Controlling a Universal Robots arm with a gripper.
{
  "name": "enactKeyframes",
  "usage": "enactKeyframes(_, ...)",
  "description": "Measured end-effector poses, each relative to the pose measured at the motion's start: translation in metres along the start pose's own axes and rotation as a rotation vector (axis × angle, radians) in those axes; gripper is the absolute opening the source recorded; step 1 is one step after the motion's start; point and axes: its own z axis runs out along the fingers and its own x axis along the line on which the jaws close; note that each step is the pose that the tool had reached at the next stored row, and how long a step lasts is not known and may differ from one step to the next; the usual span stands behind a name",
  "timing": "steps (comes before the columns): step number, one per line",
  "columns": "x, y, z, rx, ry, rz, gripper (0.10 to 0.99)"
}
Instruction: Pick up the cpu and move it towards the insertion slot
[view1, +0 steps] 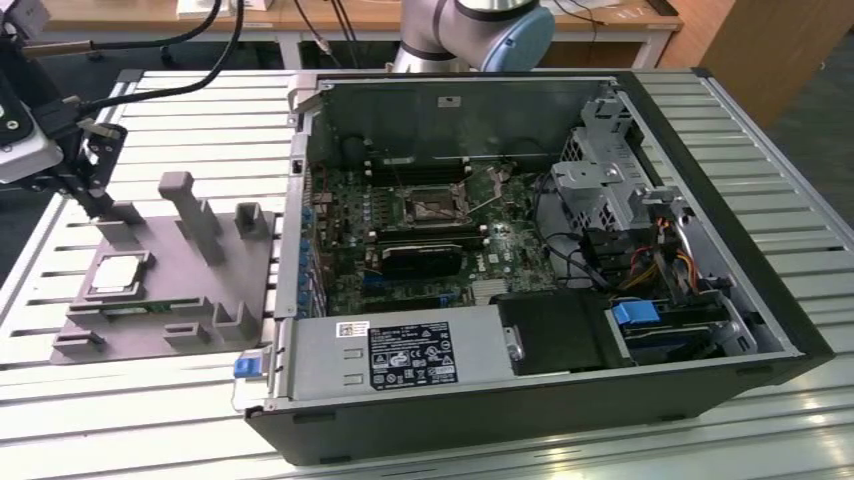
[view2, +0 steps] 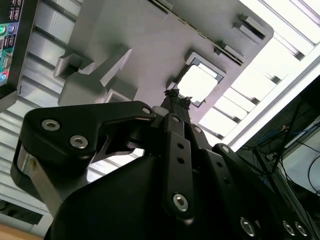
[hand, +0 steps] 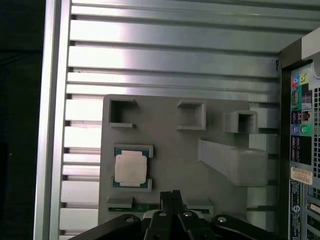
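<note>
Tool (hand: 172, 193) clenched empty, apart from the cpu (hand: 130, 169), its links covering part of the grey plate (hand: 170, 130).

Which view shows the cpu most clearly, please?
The first wrist view: the cpu lies face-on, unobstructed, on the grey plate. The second wrist view shows it glare-washed; the exterior view, obliquely.

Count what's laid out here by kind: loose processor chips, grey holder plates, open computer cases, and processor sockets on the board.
cpu: 1
grey plate: 1
computer case: 1
insertion slot: 1
Total: 4
</note>
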Motion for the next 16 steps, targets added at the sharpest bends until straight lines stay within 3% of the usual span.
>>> enactKeyframes(5, 0.0024, -0.0003, 0.0086, 0.000, -0.0068, 0.000, 0.102)
enactKeyframes(16, 0.0188, -0.0005, 0.0247, 0.000, -0.0076, 0.000, 0.102)
